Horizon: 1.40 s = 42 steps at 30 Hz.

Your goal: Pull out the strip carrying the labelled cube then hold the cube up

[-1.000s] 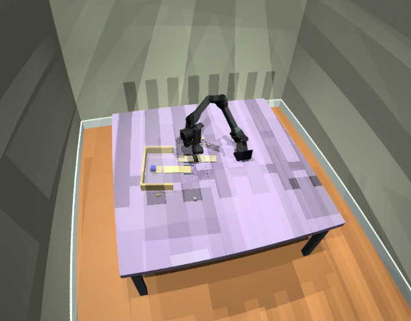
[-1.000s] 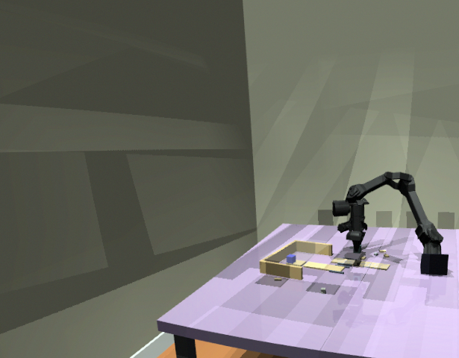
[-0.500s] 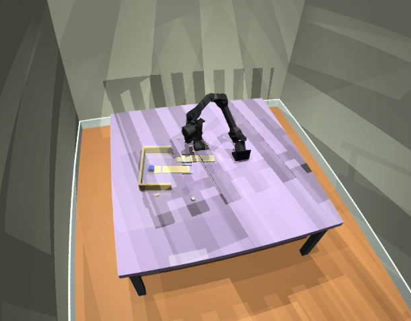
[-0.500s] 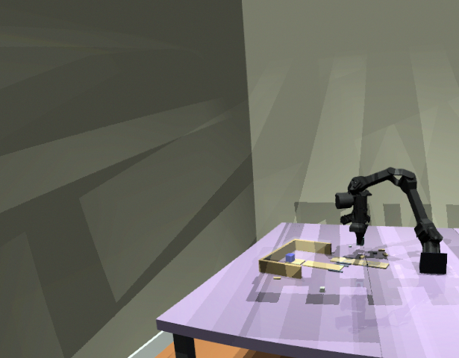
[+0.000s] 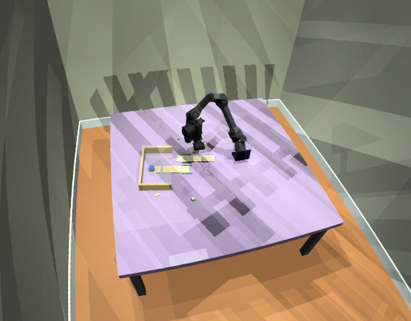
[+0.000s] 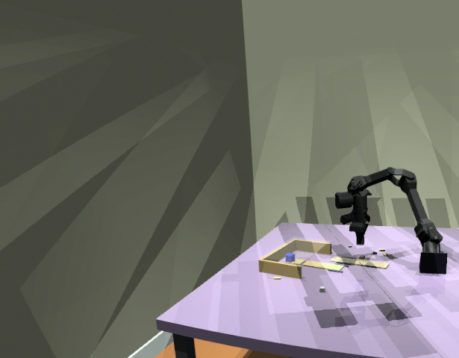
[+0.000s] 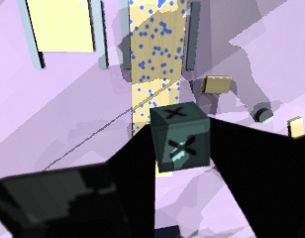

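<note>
Holding step: tool (image 7: 184, 164) is clamped on the X-marked labelled cube (image 7: 181, 136), lifted off the desk (image 5: 232, 214). Dotted strip (image 7: 154, 59) lies below and ahead of the tool. Next move, I'd judge: hold steady, grip firm, no tilt.

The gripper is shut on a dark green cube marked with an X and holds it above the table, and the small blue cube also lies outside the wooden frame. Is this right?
Not fully. The gripper is indeed shut on the dark green cube marked with an X, above the table. But the small blue cube is inside the wooden frame, not outside it; it sits on a pale strip there. The top view shows this.
</note>
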Each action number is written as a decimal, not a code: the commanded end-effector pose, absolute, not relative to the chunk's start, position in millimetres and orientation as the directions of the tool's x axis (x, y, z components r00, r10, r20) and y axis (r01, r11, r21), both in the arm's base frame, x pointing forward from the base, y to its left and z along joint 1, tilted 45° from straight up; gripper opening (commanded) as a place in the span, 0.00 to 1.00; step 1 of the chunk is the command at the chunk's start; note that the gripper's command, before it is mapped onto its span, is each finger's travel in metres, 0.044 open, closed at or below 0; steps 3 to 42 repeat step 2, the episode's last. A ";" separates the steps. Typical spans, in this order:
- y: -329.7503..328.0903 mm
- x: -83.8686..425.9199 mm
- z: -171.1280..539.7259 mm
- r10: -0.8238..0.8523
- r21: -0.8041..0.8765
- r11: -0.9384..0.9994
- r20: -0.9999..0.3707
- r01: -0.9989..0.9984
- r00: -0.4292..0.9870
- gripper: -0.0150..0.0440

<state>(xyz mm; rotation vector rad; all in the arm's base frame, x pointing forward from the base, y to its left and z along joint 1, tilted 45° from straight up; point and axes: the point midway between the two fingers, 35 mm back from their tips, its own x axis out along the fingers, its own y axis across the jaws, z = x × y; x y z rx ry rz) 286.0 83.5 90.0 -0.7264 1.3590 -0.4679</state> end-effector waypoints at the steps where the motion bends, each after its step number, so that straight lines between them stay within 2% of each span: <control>1: 84.0 286.0 90.1 -0.684 -0.703 0.704 -0.709 -0.101 0.170 0.25; 42: 84.0 286.0 90.1 -0.684 -0.703 0.704 -0.709 -0.101 0.170 0.25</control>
